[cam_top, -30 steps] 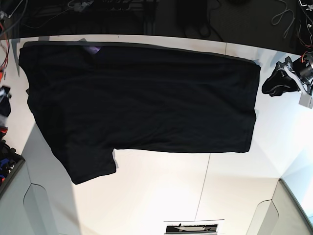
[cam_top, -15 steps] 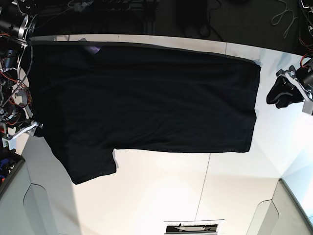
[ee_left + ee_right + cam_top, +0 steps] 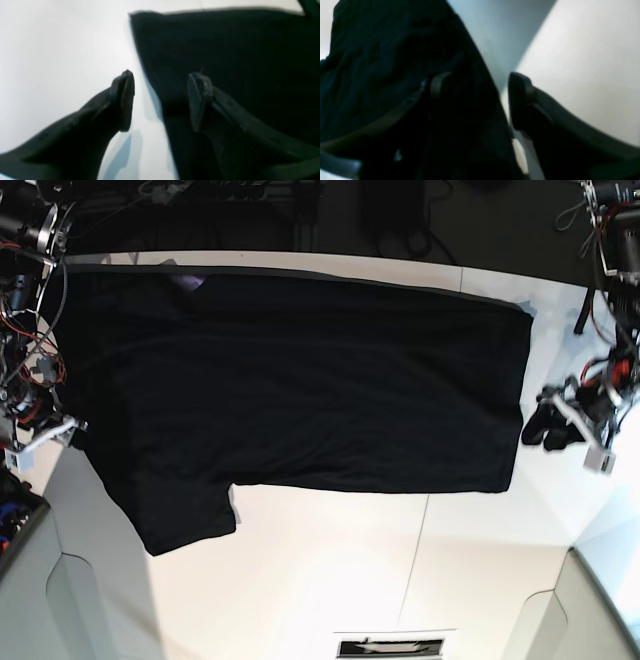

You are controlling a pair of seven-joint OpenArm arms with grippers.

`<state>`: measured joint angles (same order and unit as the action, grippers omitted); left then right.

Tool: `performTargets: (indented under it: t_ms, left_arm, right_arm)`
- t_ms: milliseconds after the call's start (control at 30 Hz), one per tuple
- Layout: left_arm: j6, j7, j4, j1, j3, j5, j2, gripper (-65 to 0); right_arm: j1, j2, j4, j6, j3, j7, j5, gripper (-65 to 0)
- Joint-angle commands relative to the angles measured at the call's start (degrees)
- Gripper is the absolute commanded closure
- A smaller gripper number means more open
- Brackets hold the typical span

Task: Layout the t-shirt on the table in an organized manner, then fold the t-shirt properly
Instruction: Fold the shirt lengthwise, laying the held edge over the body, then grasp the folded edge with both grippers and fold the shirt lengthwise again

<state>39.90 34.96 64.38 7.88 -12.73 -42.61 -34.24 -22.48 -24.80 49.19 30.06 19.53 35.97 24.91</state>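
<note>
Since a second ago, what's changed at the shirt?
The left gripper has come in from the table margin to the t-shirt hem, jaws open astride its edge. The right gripper has arrived at the sleeve side, open. Nothing is held; the shirt lies flat, unmoved.

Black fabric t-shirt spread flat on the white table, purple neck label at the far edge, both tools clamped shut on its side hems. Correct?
Not quite: both wrist views show the left tool and right tool open, straddling the hems of the black fabric t-shirt. The white table and purple neck label are as stated.
</note>
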Motion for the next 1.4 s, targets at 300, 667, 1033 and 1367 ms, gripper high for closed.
performTargets:
  t_ms: [300, 667, 1033, 1367]
  left_arm:
    - [-3.45, -4.90, -29.09, 19.89, 9.51, 5.22, 2.03, -36.1]
    - [-1.11, 0.90, -31.01, 21.35, 10.05, 4.26, 7.54, -36.1]
    - [-1.09, 1.33, -31.04, 21.33, 10.05, 5.20, 8.52, -31.6]
    - [0.10, 3.50, -30.99, 21.49, 10.03, 4.52, 8.15, -2.9]
  right_arm:
    - [-0.15, -0.72, 0.04, -0.83, -0.04, 3.50, 1.79, -34.7]
    - [-0.46, -0.72, 0.04, 0.15, -0.04, -1.33, 4.59, -34.7]
    - [-3.65, 2.82, -0.04, 0.13, -0.22, -2.95, 0.74, -34.5]
    - [-3.82, 4.24, 0.00, 0.17, -0.15, -3.19, -0.04, 0.0]
